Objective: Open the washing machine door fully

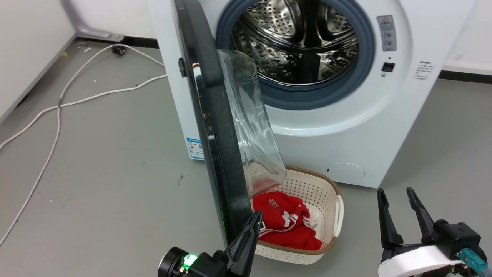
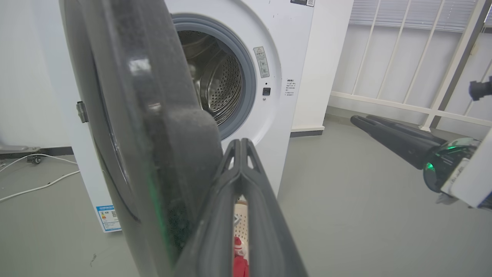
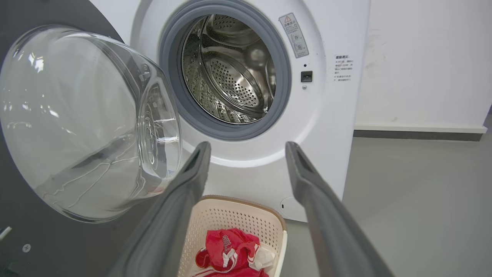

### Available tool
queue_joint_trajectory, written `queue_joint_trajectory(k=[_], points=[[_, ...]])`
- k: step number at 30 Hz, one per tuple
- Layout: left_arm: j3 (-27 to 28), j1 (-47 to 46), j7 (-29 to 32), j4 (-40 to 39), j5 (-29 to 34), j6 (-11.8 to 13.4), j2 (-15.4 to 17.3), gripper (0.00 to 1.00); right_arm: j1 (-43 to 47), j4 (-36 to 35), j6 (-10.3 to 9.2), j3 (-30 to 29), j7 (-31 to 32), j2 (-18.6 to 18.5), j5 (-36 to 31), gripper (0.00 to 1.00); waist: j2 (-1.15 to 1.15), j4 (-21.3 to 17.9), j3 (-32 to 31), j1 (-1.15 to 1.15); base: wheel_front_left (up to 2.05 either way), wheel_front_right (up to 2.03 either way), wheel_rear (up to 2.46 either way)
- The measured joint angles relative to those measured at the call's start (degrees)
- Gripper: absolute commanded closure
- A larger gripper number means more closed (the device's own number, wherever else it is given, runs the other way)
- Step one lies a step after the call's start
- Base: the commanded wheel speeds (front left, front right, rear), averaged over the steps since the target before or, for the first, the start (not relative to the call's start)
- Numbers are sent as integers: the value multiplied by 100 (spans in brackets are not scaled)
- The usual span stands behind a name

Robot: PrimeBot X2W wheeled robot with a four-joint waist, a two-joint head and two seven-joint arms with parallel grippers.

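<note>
Our left hand [image 1: 256, 216], with its two long dark fingers pressed together and nothing between them, rises at the bottom of the head view. Its tips are just beside the lower rim of the large round glossy black washing machine door [image 1: 215, 127], on the side that carries the bulging clear glass bowl [image 1: 251, 130]. We cannot tell whether the tips touch the rim. The door stands swung out from the white front-loading washing machine [image 1: 346, 146], almost edge-on to the head view, held by a dark hinge [image 1: 182, 67] at the machine's left side. Its glass bowl faces our right and hangs over a cream perforated plastic laundry basket [image 1: 307, 184] on the grey floor [image 1: 115, 173], with a red garment with white lettering [image 1: 282, 221] inside. Behind the door, the perforated steel drum [image 1: 300, 42] shows inside its grey rubber ring [image 1: 365, 50]. Our right hand [image 1: 395, 191] is at the lower right, fingers spread wide and empty, well apart from the door. White cable [image 1: 57, 111] trails over the floor at the left.
</note>
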Motion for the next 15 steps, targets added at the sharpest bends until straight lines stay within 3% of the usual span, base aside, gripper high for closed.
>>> queue_joint_trajectory(k=[9, 15], points=[[179, 270, -15, -137, 41, 121, 58, 100, 8, 29, 0, 33, 1, 0, 43, 0, 0, 450, 24, 0, 0, 0, 0], [490, 376, -10, -221, 48, 354, 138, 100, 7, 38, 0, 4, 0, 1, 48, 0, 0, 693, 74, 0, 0, 0, 0]])
